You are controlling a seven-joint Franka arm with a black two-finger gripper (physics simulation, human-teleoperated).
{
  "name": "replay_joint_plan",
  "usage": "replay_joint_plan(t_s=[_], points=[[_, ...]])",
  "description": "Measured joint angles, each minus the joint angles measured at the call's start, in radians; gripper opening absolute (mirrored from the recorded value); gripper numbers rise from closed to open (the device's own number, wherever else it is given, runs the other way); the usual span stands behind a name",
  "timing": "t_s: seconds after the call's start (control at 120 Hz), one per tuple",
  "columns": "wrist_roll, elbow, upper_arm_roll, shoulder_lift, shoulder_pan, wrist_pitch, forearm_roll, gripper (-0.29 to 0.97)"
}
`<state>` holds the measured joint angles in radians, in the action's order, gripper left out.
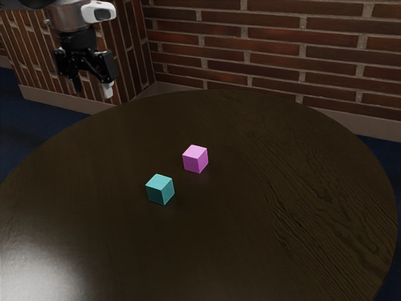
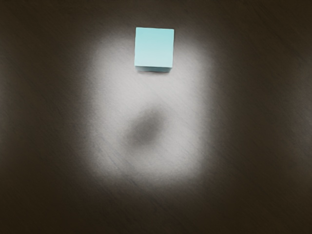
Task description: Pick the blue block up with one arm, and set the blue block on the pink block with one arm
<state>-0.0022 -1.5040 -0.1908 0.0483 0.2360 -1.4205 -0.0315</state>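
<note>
A blue block (image 1: 160, 189) rests on the round dark wooden table (image 1: 301, 207) near its middle. Just beyond it, toward the exterior view's right, sits the pink block (image 1: 195, 158), apart from the blue one. My gripper (image 1: 93, 88) hangs high at the exterior view's upper left, far above the table and well away from both blocks, its fingers spread open with nothing between them. From the wrist camera, the blue block (image 2: 154, 49) lies on the table below, ahead of a soft dark shadow (image 2: 145, 129) in a bright patch.
A brick wall (image 1: 282, 44) stands behind the table, with a pale skirting along its foot. The table's curved rim (image 1: 376, 157) drops to a dark blue floor at the exterior view's right. A glare patch (image 1: 44, 263) lies on the near left tabletop.
</note>
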Motion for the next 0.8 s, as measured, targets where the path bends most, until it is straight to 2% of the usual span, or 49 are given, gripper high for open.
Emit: replay_joint_plan(t_s=[0.267,0.35,0.458,0.667,0.8], points=[[-0.028,0.003,0.006,-0.001,-0.029,-0.009,-0.017,0.68],[-0.034,0.224,-0.008,0.001,-0.005,0.028,-0.023,0.68],[-0.056,0.296,-0.095,-0.006,0.039,0.072,-0.014,0.68],[-0.091,0.301,-0.131,-0.090,-0.126,0.104,0.051,0.68],[-0.079,0.232,-0.132,-0.091,-0.128,0.044,0.107,0.68]])
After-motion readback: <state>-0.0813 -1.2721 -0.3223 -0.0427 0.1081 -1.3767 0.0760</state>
